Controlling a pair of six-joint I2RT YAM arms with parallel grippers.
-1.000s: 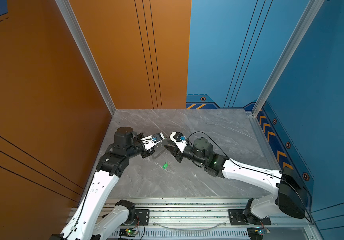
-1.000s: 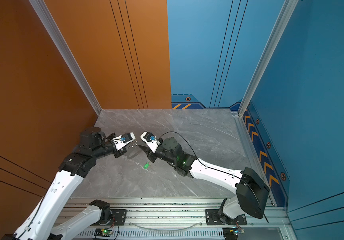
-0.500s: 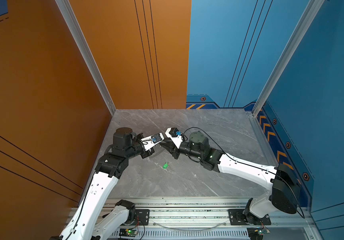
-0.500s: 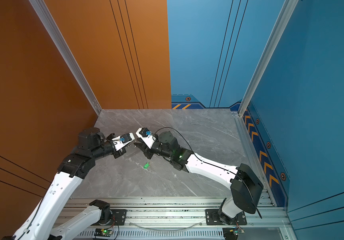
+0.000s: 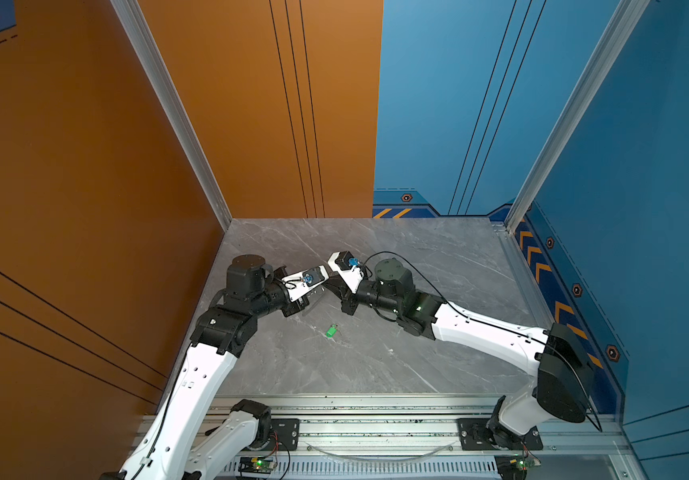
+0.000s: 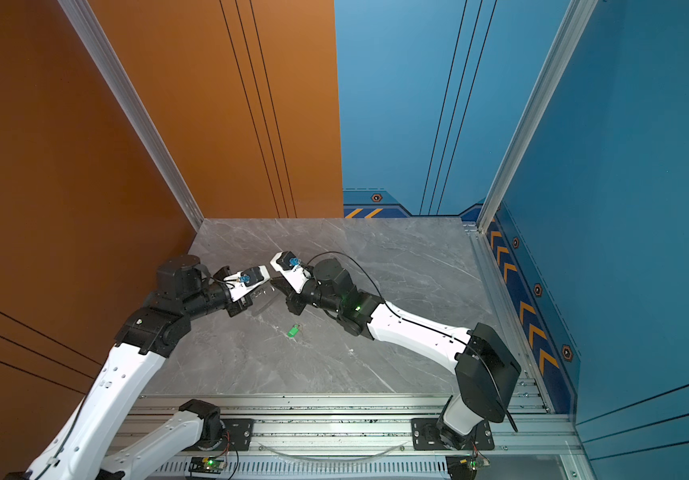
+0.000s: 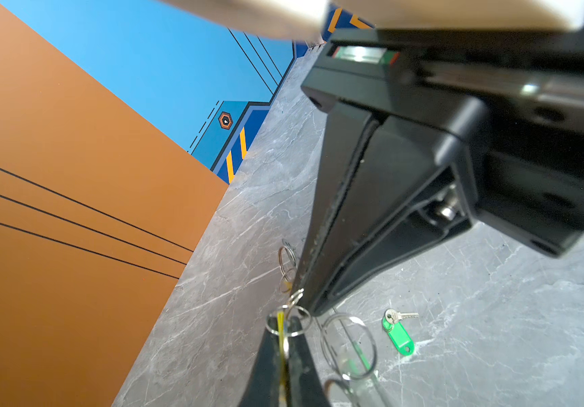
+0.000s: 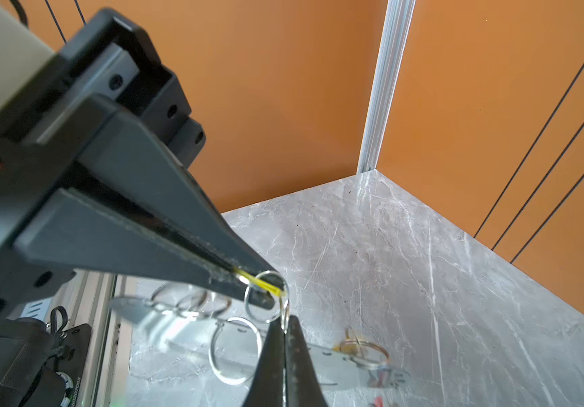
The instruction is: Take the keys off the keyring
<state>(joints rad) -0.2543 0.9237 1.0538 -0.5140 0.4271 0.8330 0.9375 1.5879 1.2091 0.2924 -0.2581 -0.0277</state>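
Observation:
Both grippers meet over the left middle of the table. My left gripper (image 7: 283,322) is shut on the thin yellow tag (image 7: 279,331) of one of the keys, which carries a silver split ring (image 7: 304,314). My right gripper (image 8: 285,319) is shut on a small metal ring (image 8: 285,310) linked to that split ring. Its fingers (image 7: 340,225) come in from the side. The left fingers (image 8: 163,229) show the yellow tag (image 8: 260,282) at their tip. The grey keyring (image 8: 333,357) with its rings shows blurred below; I cannot tell if it touches the table. A green-tagged key (image 5: 331,331) (image 7: 398,333) lies loose on the table.
The grey marble table (image 5: 417,257) is walled in orange on the left and at the back (image 5: 85,187) and in blue on the right (image 5: 646,208). A metal rail (image 5: 376,419) runs along the front edge.
My right gripper has moved left to meet the left gripper and has closed on the small ring. The left arm has held still with the yellow tag.

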